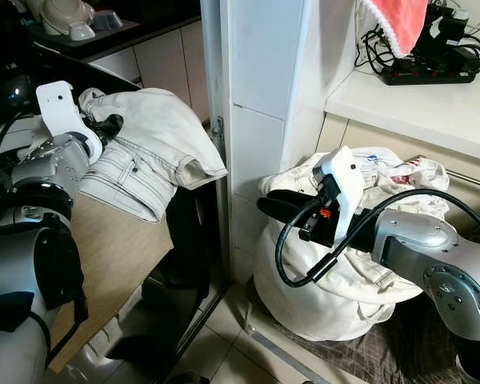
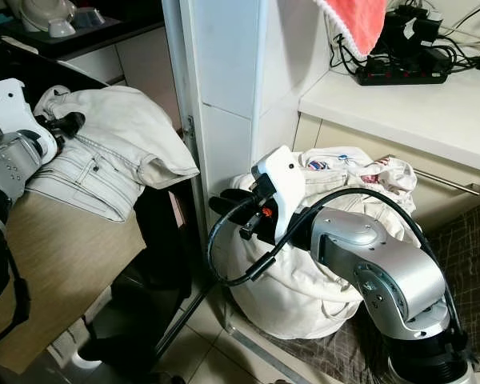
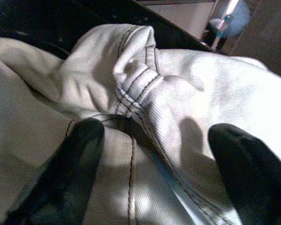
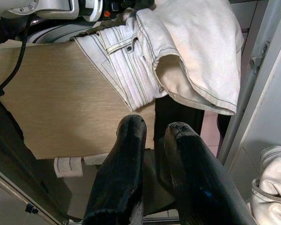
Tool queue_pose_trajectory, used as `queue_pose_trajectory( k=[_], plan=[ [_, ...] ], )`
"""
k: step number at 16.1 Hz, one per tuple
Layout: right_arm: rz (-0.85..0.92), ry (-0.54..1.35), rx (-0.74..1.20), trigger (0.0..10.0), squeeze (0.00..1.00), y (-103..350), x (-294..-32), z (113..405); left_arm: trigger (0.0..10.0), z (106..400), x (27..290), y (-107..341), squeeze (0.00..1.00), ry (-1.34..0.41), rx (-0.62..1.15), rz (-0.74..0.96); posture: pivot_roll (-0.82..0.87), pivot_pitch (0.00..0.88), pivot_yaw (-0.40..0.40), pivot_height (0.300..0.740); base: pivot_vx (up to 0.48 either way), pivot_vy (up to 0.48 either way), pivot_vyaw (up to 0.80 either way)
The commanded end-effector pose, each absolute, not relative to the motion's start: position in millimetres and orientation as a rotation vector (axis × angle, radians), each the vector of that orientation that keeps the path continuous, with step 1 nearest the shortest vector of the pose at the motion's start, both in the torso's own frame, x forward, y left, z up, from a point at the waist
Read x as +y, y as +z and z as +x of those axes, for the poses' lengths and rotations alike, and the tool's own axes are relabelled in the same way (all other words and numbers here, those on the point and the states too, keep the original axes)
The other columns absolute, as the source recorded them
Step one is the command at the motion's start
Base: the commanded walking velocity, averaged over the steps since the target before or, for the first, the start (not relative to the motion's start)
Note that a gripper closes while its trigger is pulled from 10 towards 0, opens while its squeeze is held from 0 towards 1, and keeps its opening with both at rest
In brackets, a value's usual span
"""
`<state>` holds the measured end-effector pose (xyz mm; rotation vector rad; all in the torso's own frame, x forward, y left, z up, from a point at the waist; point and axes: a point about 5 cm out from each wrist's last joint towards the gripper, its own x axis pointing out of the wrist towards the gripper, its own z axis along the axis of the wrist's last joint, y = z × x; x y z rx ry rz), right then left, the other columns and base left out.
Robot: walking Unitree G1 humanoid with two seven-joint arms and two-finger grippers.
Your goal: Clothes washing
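A pair of white jeans [image 1: 156,144] lies crumpled on a wooden board [image 1: 112,240] at my left. My left gripper [image 1: 108,126] is at the left end of them. In the left wrist view it [image 3: 154,140] is open, its two black fingers [image 3: 79,154] spread wide with a bunched seam of the jeans [image 3: 140,79] between them. My right gripper [image 1: 268,206] hangs in the air in front of a white pillar, pointing left toward the board, slightly open with nothing in it [image 4: 154,129]. Behind it sits a full white laundry bundle [image 1: 344,272] on the floor.
A white tiled pillar [image 1: 264,96] stands between the board and the bundle. At the right, a white counter [image 1: 416,104] carries a black power strip [image 1: 428,76] with cables, and a red towel [image 1: 396,24] hangs above it. The dark gap under the board opens onto a tiled floor [image 1: 224,352].
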<state>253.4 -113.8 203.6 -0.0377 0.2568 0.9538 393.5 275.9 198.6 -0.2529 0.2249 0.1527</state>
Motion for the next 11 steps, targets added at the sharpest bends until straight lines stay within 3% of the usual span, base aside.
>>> queue_pose_trajectory(
  k=[1,11],
  plan=[
    [-0.051,0.953,0.249,10.0,0.0,206.9,-113.7,252.7,0.0,393.6,270.5,193.2,0.0,0.121,0.253,-0.263,-0.16,0.0,0.066,0.74,0.0,0.0,0.0],
    [-0.041,0.979,0.208,10.0,0.0,210.8,-112.2,251.9,0.0,392.9,267.0,188.2,0.0,0.081,0.284,-0.214,-0.16,0.0,0.066,0.74,0.0,0.0,0.0]
  ],
)
